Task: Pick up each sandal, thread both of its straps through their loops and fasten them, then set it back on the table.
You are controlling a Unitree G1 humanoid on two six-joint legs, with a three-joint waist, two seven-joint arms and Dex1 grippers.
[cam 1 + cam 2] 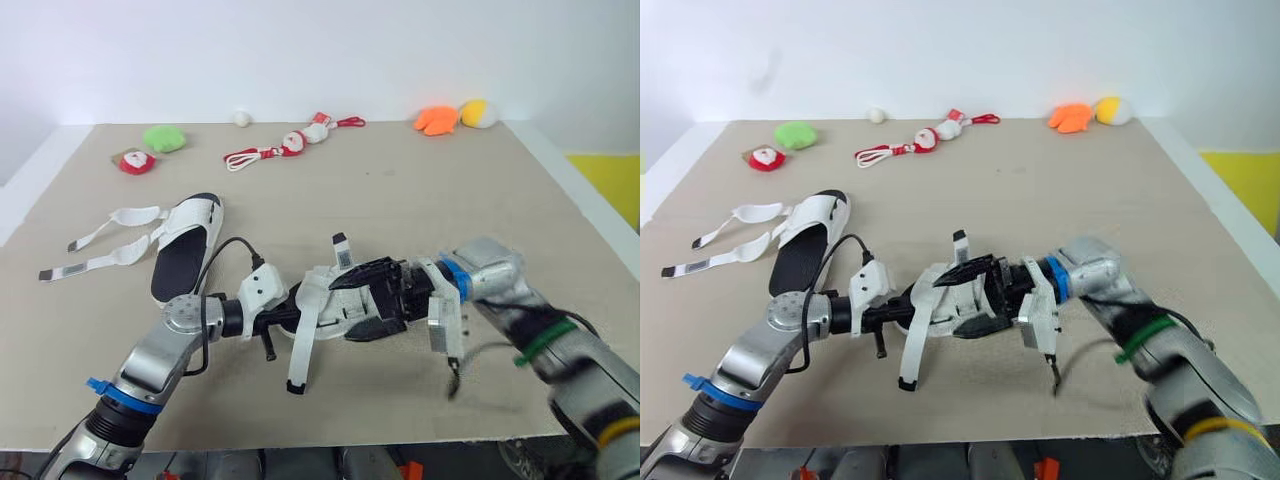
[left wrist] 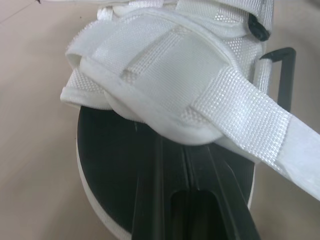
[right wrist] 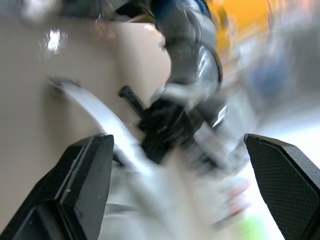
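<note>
One white-strapped, black-soled sandal (image 1: 185, 248) lies on the table at the left, its two straps (image 1: 110, 240) spread loose toward the left. The second sandal (image 1: 325, 295) lies on the table near the front, between both grippers. My left gripper (image 1: 285, 315) is shut over its insole, under the white padded upper. My right gripper (image 1: 368, 298) is open, with its black fingers (image 1: 352, 276) spread on either side of the sandal's other end. One strap (image 1: 302, 355) hangs down to the table and another strap end (image 1: 341, 248) sticks up.
Along the far edge lie a green plush (image 1: 165, 137), a red toy (image 1: 135, 161), a small white ball (image 1: 241, 118), a red-and-white rope toy (image 1: 290, 143), an orange toy (image 1: 436, 120) and a yellow one (image 1: 478, 112). The table's front edge (image 1: 330, 438) is close below the grippers.
</note>
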